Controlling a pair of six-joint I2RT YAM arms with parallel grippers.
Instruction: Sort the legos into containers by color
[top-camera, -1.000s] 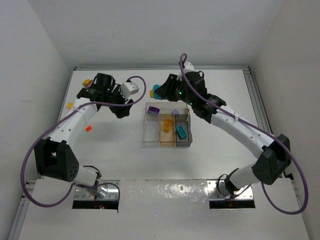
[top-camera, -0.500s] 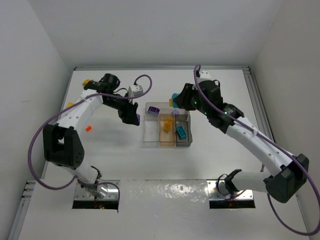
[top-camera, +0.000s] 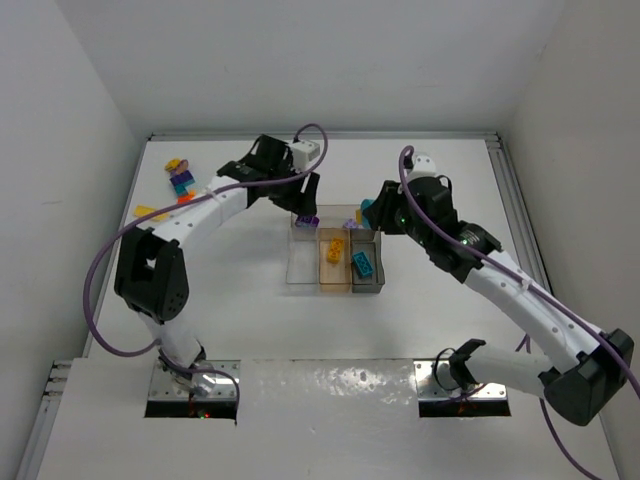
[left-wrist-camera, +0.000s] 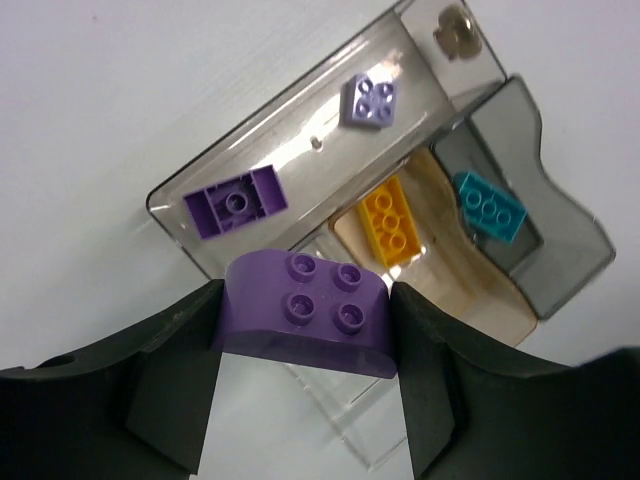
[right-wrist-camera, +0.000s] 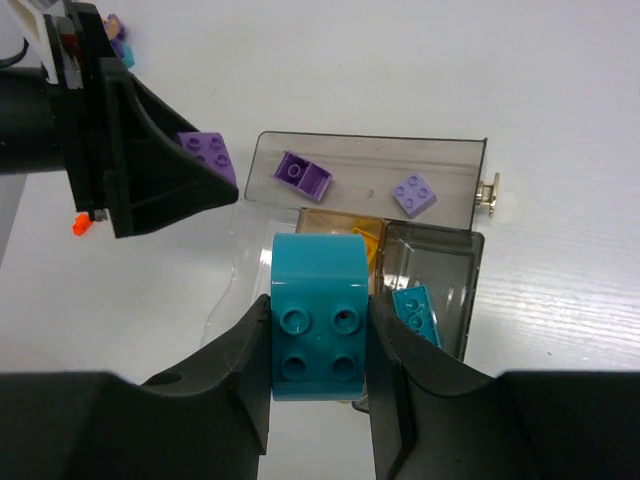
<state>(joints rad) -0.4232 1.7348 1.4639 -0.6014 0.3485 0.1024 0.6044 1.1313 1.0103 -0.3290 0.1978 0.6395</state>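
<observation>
Your left hand (left-wrist-camera: 305, 320) is closed on a curved purple brick (left-wrist-camera: 300, 300), one finger pressed against each end and the four studs facing the wrist camera. Your right hand (right-wrist-camera: 318, 345) has a curved teal brick (right-wrist-camera: 318, 300) clamped across its narrow width, studs toward its camera.

In the top view, the white table (top-camera: 450, 170) fills the middle of the frame, and both arms reach in from the bottom edge to meet near the centre. The left hand (top-camera: 300, 192) sits at the upper left corner of the tray (top-camera: 302, 272). The right hand (top-camera: 372, 210) sits at the tray's upper right corner.

The tray is clear plastic. One long narrow bin runs along its upper side, and three bins sit side by side below it: a clear one on the left, an amber-tinted one in the middle and a smoky grey one on the right.

The long bin holds a dark purple brick (top-camera: 307, 220) at its left end, lying hollow side up in the left wrist view (left-wrist-camera: 236, 203). Nearer the right end is a small lilac plate (top-camera: 350, 223). The two are well apart.

A yellow brick (top-camera: 336, 248) lies in the middle bin, and a small teal brick (top-camera: 363, 263) lies in the right bin.

At the upper left of the top view, well apart from the tray, you have a loose cluster of bricks (top-camera: 180, 180) in yellow, purple, teal and orange. Just below it a flat yellow piece (top-camera: 150, 212) lies on the table.

At the left edge of the right wrist view, a tiny orange piece (right-wrist-camera: 80, 223) sits on the table.
</observation>
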